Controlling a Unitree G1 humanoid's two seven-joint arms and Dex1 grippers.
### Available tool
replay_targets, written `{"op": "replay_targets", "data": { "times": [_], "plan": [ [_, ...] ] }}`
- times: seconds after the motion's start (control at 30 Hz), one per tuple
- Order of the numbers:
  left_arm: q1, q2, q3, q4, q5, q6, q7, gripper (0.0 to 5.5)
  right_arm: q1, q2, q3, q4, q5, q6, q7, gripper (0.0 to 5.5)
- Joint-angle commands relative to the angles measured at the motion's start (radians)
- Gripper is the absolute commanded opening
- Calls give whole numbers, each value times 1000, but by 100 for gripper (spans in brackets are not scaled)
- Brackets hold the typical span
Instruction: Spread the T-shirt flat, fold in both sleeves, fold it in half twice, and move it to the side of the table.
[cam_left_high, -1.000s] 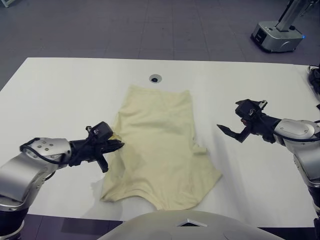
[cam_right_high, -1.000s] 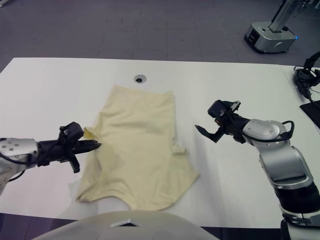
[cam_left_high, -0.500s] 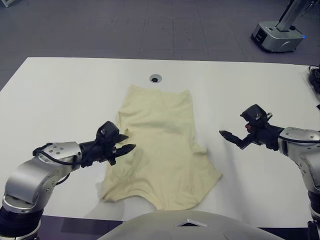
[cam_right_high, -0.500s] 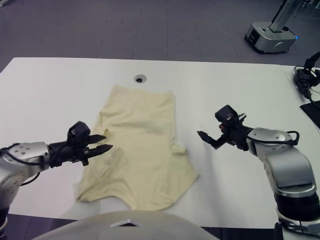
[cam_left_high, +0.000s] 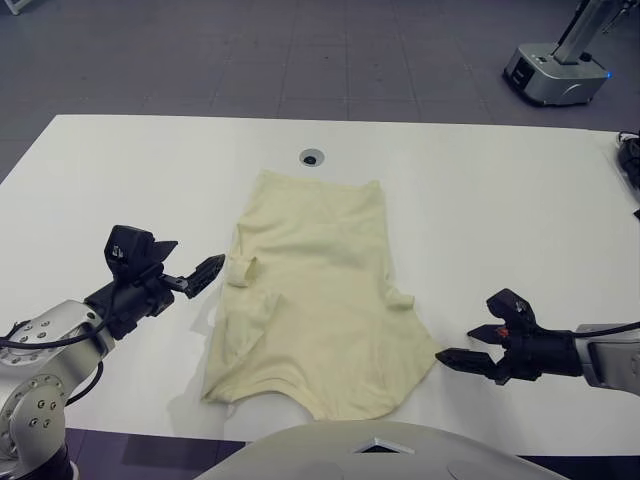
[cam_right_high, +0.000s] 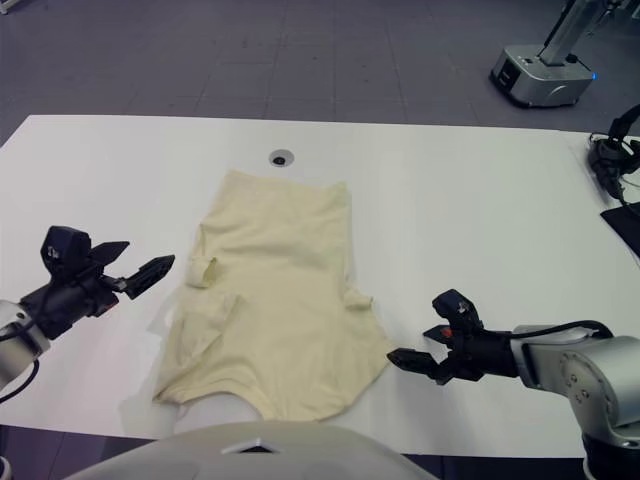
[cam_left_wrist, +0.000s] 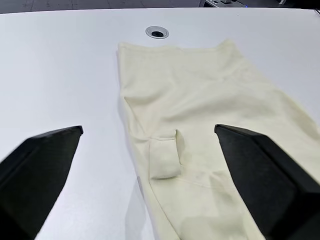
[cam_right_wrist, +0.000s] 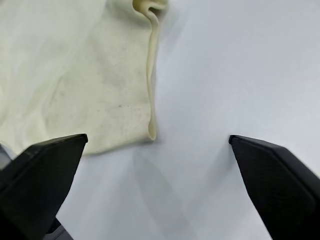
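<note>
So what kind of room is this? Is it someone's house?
Probably a robot lab or workshop, not a house. There's a big white table with a cable hole, a grey tiled floor, and another machine's base parked behind it.

Robotics lab: white table (cam_left_high: 480, 190), grey tiled floor (cam_left_high: 250, 60), wheeled robot base (cam_left_high: 555, 75).

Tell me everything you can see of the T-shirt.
The T-shirt is pale yellow soft cloth, wrinkled, lying mostly flat on the white table. Its far edge is straight, its near end wider and uneven. A small flap is folded inward on its left edge, a bump on its right. Nothing grips it.
</note>
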Motion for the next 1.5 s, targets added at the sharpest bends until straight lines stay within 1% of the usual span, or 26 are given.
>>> {"op": "replay_targets", "data": {
  "times": [0.03,0.07,0.23,0.6,0.63,0.67,0.73,0.9,1.07,1.13,1.3,1.4,1.5],
  "plan": [
    [-43,46,-18,23,-17,18,2,540,41,80,40,-35,29,11,-65,451],
    [-50,54,-21,29,-19,20,0,540,45,90,38,-43,36,11,-76,443],
    [-67,77,-38,49,-22,15,-1,540,31,76,32,-43,66,11,-98,345],
    [-53,73,-65,34,-8,6,23,540,-9,62,76,-24,72,11,-127,152],
    [-53,73,-65,34,-8,5,25,540,-13,60,79,-23,73,10,-127,145],
    [-54,73,-67,35,-7,4,26,540,-17,58,82,-21,72,10,-127,122],
    [-55,74,-69,37,-5,2,29,540,-25,52,89,-18,68,8,-126,96],
    [-60,80,-78,43,-1,-6,31,540,-59,43,98,6,52,-3,-129,3],
    [-53,79,-77,38,4,-9,32,540,-113,-20,98,102,12,-56,-117,3],
    [-45,73,-77,30,3,-8,36,540,-147,-68,106,175,-18,-105,-100,3],
    [-22,59,-73,11,0,-9,52,540,-231,-173,159,323,-80,-215,-41,3],
    [-9,53,-69,2,-2,-12,61,540,-259,-205,174,325,-77,-225,-8,3],
    [8,42,-67,-10,-5,-14,69,540,-274,-219,172,261,-38,-198,22,3]
  ]
}}
